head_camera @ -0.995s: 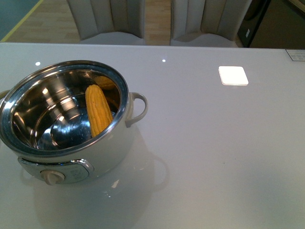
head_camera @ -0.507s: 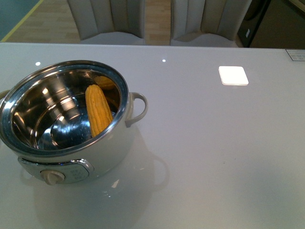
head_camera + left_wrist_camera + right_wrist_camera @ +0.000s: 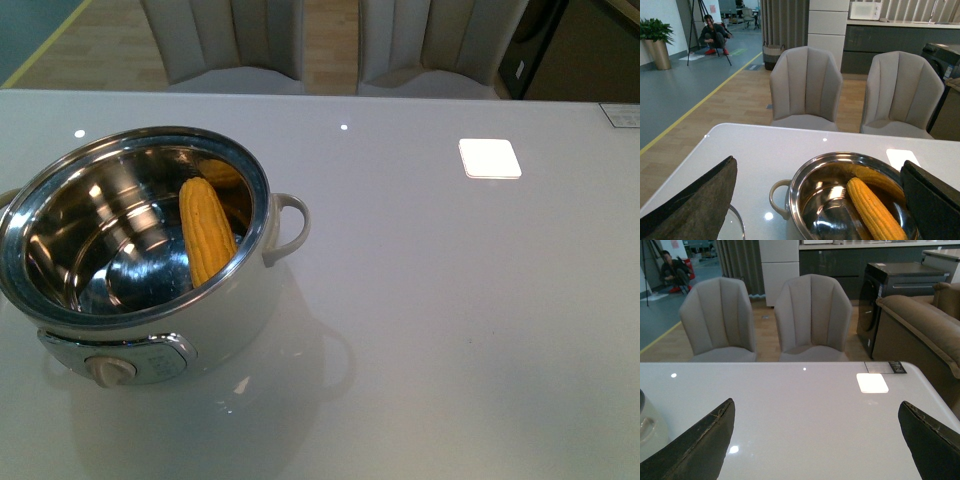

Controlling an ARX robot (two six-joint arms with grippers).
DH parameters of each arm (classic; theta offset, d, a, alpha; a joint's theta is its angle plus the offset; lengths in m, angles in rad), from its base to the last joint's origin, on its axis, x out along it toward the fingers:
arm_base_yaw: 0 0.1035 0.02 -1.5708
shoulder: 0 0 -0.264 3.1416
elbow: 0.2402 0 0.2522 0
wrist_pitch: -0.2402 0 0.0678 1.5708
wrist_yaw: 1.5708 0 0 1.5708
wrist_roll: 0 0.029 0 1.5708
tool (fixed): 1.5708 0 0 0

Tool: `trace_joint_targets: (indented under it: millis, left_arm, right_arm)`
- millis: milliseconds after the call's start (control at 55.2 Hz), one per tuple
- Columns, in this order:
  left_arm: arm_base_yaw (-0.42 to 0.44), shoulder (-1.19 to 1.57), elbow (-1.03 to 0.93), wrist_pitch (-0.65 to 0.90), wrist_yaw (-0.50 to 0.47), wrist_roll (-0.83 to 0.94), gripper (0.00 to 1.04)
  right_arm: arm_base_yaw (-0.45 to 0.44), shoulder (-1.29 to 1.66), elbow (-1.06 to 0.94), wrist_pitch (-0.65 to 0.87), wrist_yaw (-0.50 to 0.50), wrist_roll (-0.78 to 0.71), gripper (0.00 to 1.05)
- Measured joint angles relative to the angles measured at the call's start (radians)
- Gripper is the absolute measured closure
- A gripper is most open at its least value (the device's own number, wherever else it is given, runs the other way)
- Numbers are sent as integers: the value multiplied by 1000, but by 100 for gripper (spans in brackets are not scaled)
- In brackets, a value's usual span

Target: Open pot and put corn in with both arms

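Already the corn [image 3: 206, 240] leans inside the lidless pot [image 3: 215, 335] at the surface's near left, so both pincers, left [image 3: 815, 200] and right [image 3: 815, 440], gape empty.

Open-plan office or showroom: kitchenette with microwave [image 3: 865, 10], padded chairs [image 3: 806, 87], tripod [image 3: 694, 20], sofa [image 3: 920, 327].
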Motion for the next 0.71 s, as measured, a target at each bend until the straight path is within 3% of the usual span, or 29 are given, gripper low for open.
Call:
trace_joint_targets:
  millis: [706]
  left_arm:
    - [0, 0, 0, 0, 0, 0, 7]
  right_arm:
    - [0, 0, 0, 0, 0, 0, 9]
